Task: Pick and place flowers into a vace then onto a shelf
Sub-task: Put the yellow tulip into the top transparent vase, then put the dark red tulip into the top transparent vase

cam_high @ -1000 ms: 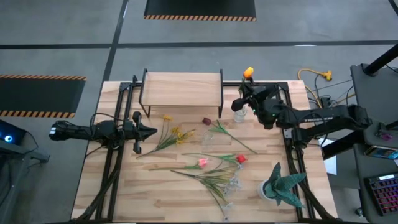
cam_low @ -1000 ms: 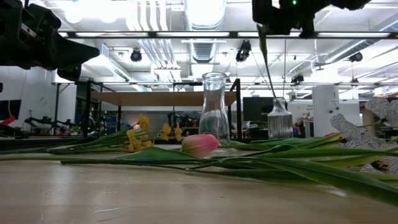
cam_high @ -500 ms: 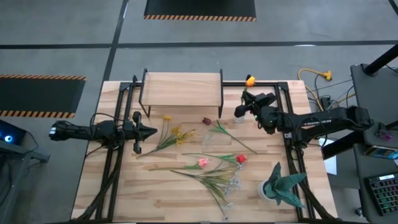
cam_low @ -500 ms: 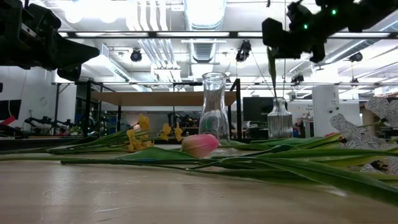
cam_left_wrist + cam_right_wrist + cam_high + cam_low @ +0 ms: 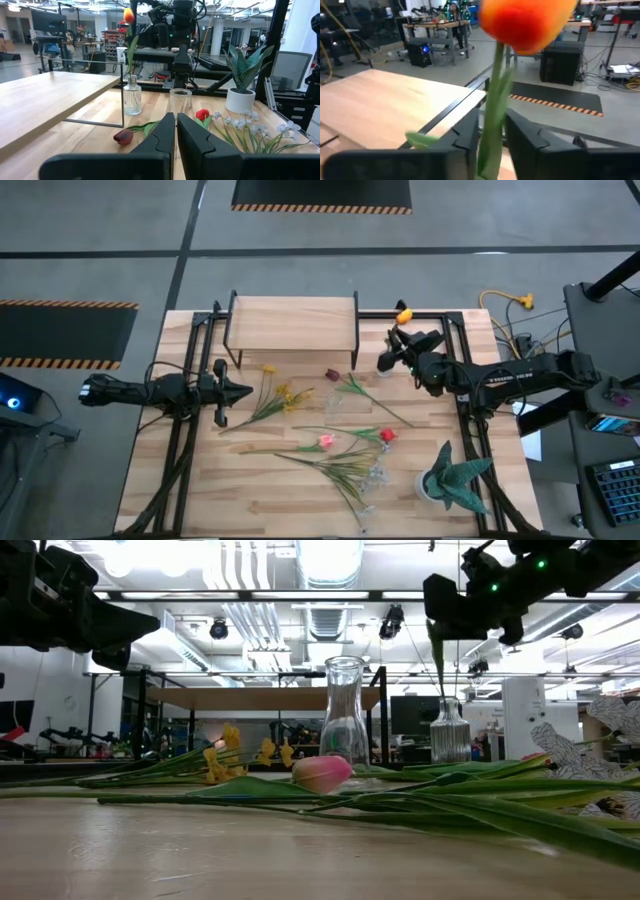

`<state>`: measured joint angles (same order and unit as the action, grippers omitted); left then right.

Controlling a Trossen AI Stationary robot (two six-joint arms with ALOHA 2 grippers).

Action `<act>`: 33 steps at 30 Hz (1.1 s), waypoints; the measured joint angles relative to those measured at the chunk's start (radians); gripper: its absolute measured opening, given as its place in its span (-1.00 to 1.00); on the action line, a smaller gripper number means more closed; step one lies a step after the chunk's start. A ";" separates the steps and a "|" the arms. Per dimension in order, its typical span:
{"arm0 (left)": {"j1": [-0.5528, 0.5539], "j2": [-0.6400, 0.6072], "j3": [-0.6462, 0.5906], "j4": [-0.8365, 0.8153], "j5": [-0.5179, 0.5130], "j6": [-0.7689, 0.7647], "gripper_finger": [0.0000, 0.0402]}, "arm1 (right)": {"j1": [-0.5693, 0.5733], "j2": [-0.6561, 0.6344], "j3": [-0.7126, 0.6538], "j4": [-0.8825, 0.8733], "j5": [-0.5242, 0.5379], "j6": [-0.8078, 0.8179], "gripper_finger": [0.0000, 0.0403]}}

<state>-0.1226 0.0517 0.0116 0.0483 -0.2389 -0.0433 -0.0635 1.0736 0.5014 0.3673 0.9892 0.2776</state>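
My right gripper (image 5: 394,346) is at the far right of the table, above a small ribbed glass vase (image 5: 450,736), and is opening on an orange tulip (image 5: 403,313). The tulip's stem (image 5: 437,655) runs down into that vase. More flowers lie flat on the table: yellow (image 5: 276,394), maroon (image 5: 332,376), pink (image 5: 325,441), red (image 5: 387,436) and white (image 5: 371,478). A taller clear vase (image 5: 344,720) stands among them. The shelf (image 5: 293,320) stands at the far edge. My left gripper (image 5: 240,391) is shut and empty at the left. My right gripper is letting go of the tulip's green stem (image 5: 492,120) a little below the blossom (image 5: 527,20), between its two fingers (image 5: 530,142). The fingers lie across the stem. The tulip stands nearly upright, blossom up, and its lower end goes into the ribbed vase's mouth (image 5: 131,76).
A teal spiky potted plant (image 5: 450,478) stands at the near right corner. Black metal frame rails (image 5: 180,450) run along the table's left and right sides. The shelf's black legs (image 5: 122,100) stand close to the ribbed vase.
My right gripper has gone down over the ribbed vase, a little toward the table's right edge, and has tipped. The tulip has gone down with it, and its stem has sunk lower toward the vase's mouth. In the last half second it has stayed almost still.
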 joint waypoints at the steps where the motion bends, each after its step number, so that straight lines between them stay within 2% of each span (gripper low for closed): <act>1: 0.000 0.000 0.000 0.000 0.000 0.000 -0.99 | 0.000 0.001 0.001 -0.010 -0.006 -0.001 -0.47; 9: 0.000 0.000 0.000 0.000 0.000 0.000 -0.99 | 0.015 0.000 0.065 -0.157 0.005 0.003 0.10; 16: 0.000 0.000 0.000 0.000 0.000 0.000 -0.99 | 0.019 -0.041 0.137 -0.345 0.005 0.040 0.41; 22: 0.000 0.000 0.000 0.000 0.000 0.000 -0.99 | 0.046 -0.130 0.182 -0.559 0.005 0.145 0.50; 28: 0.000 0.000 0.000 0.000 0.000 0.000 -0.99 | 0.121 -0.207 0.180 -0.634 -0.001 0.176 0.46; 33: 0.000 0.000 0.000 0.000 0.000 0.000 -0.99 | 0.204 -0.233 0.179 -0.632 -0.112 0.175 0.42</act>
<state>-0.1229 0.0519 0.0116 0.0483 -0.2390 -0.0433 0.1408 0.8403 0.6807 -0.2646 0.8774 0.4530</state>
